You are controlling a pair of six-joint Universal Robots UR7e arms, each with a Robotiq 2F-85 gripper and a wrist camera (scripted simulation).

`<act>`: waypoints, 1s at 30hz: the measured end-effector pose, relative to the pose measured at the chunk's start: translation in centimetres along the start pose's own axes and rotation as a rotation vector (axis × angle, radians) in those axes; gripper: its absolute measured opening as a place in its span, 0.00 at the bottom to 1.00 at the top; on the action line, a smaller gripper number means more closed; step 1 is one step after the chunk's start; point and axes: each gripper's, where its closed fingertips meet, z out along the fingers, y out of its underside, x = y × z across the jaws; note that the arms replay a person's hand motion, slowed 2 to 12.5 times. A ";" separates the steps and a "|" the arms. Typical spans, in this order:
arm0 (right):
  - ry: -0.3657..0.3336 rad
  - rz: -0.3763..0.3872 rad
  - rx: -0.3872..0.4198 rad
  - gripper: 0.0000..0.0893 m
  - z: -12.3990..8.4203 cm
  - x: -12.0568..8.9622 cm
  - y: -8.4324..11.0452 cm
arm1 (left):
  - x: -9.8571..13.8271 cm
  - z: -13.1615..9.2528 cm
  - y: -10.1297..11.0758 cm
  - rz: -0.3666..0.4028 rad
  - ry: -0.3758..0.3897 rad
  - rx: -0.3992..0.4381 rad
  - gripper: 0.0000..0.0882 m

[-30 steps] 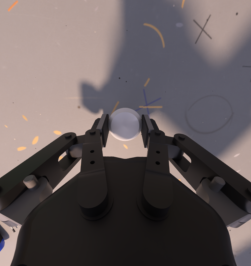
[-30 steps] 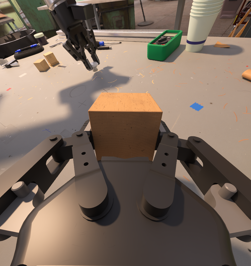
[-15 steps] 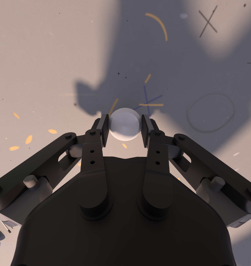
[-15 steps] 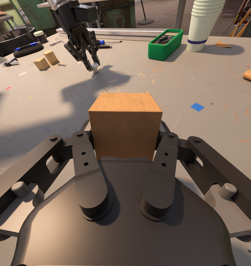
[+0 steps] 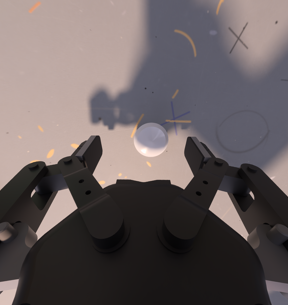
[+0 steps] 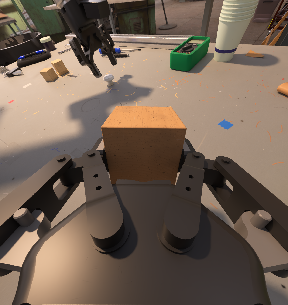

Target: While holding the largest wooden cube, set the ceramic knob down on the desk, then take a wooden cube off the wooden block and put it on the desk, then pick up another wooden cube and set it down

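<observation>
The knob [image 6: 108, 79] is small and white, and it stands upright on the counter [image 6: 197, 102] on its narrow foot, round top up. It sits a little left of the middle of the counter, toward the back, at the edge of a big shadow. The left gripper [image 6: 105, 69] hangs just above it with its fingers [image 5: 88, 149] spread wide apart, one on each side of the knob and not touching it. In the left wrist view the knob [image 5: 150, 139] lies straight ahead, in the middle of the gap and a little past the fingertips.

Half a second ago those fingers were shut tight on the knob. Now they have let go, and the knob is down on the counter by itself. The gripper looks a bit higher than it was.

The right gripper [image 6: 144, 148] is clamped on the big cube [image 6: 143, 142], one finger on each side, and holds it up off the counter, near the middle. That looks the same as before.

So the first job looks done. The next things to fetch are the two small cubes [image 6: 48, 74] [image 6: 59, 66], which sit side by side farther left of the knob. I cannot tell whether a block lies under them. The left gripper is much nearer to them, and its fingers are free, so it likely has to go left from here.
</observation>
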 end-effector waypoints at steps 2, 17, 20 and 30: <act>0.002 -0.005 0.001 0.67 0.0 0.0 -0.1 | -0.3 -1.2 -0.2 -0.008 -0.022 0.027 0.97; -0.013 -0.017 0.030 0.67 0.1 -0.3 -0.4 | -2.0 -16.7 3.6 -0.169 -0.301 0.283 0.97; -0.018 -0.014 0.031 0.67 0.3 -0.3 -0.4 | -2.0 -19.3 6.2 -0.230 -0.369 0.294 0.97; -0.046 -0.016 0.036 0.67 1.2 -0.7 -0.5 | -1.0 -23.1 16.5 -0.484 -0.496 0.244 0.97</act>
